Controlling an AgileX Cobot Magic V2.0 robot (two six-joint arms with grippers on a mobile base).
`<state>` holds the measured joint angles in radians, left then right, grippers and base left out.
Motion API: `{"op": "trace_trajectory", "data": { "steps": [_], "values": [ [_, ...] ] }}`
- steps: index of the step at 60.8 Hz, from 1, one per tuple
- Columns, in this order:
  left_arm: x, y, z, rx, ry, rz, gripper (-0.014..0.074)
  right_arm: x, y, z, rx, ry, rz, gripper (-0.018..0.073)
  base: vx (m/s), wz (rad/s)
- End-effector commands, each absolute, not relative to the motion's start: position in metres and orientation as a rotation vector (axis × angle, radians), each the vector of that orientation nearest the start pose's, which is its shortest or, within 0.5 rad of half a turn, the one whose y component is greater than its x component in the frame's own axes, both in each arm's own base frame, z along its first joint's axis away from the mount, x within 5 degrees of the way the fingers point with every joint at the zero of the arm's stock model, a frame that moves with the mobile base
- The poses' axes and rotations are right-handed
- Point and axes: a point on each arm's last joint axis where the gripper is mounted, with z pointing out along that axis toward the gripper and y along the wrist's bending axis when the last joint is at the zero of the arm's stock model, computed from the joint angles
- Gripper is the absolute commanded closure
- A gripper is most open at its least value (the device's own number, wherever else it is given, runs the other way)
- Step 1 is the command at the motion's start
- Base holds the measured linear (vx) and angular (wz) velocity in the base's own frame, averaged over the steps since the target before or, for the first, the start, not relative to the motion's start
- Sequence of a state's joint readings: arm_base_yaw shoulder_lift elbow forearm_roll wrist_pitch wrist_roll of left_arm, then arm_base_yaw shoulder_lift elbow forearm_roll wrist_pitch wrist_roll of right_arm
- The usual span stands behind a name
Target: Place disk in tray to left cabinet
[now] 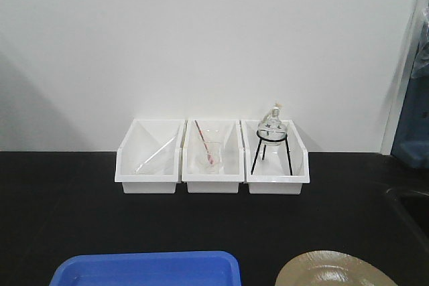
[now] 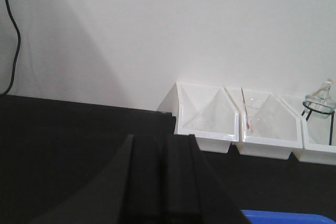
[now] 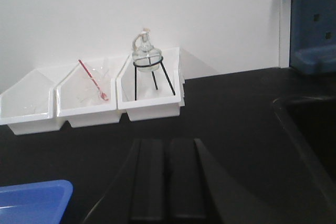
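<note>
Nothing done; disk (image 1: 335, 271) beside tray (image 1: 151, 269) on surface (image 1: 67, 219); left end effector (image 2: 160, 182), right end effector (image 3: 168, 182) closed, empty; loading, shelving remain.

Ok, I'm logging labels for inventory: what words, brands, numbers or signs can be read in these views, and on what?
No text can be read in any view.
On the white bins: nothing, the fronts are blank.
On the tray: nothing, plain blue.
On the disk: nothing, plain tan.
On the beaker in the middle bin: any scale marks are too small to tell.
</note>
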<state>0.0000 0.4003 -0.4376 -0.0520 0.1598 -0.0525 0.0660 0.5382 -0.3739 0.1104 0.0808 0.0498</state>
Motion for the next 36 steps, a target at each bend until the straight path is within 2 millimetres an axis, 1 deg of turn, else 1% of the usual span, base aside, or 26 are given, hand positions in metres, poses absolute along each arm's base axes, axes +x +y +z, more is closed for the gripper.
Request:
{"op": "trace_trajectory", "data": {
  "steps": [1, 10, 14, 18, 24, 29, 36],
  "values": [
    [0.096, -0.001, 0.334, -0.079, 1.523, -0.099, 0.0456, 0.125, 0.008, 0.303, 0.073, 1.649, 0.159, 0.0452, 0.00, 0.00],
    [0.101, -0.001, 0.332, -0.081, 1.546, -0.099, 0.0316, 0.131, 0.008, 0.300, 0.075, 1.668, 0.157, 0.0305, 0.00, 0.00],
    [0.101, -0.001, 0.331, -0.081, 1.550, -0.099, 0.0257, 0.133, 0.008, 0.299, 0.075, 1.677, 0.156, 0.0210, 0.00, 0.00],
    [0.101, -0.001, 0.331, -0.081, 1.548, -0.100, 0.0221, 0.135, 0.008, 0.298, 0.076, 1.685, 0.155, 0.0107, 0.00, 0.00],
    [0.101, -0.001, 0.331, -0.082, 1.548, -0.100, 0.0212, 0.137, 0.008, 0.296, 0.079, 1.696, 0.156, -0.0019, 0.00, 0.00],
    [0.101, -0.001, 0.331, -0.083, 1.551, -0.101, 0.0215, 0.137, 0.008, 0.296, 0.087, 1.705, 0.164, -0.0064, 0.00, 0.00],
    [0.101, -0.001, 0.329, -0.084, 1.570, -0.102, 0.0220, 0.137, 0.008, 0.293, 0.089, 1.736, 0.167, -0.0064, 0.00, 0.00]
  ]
}}
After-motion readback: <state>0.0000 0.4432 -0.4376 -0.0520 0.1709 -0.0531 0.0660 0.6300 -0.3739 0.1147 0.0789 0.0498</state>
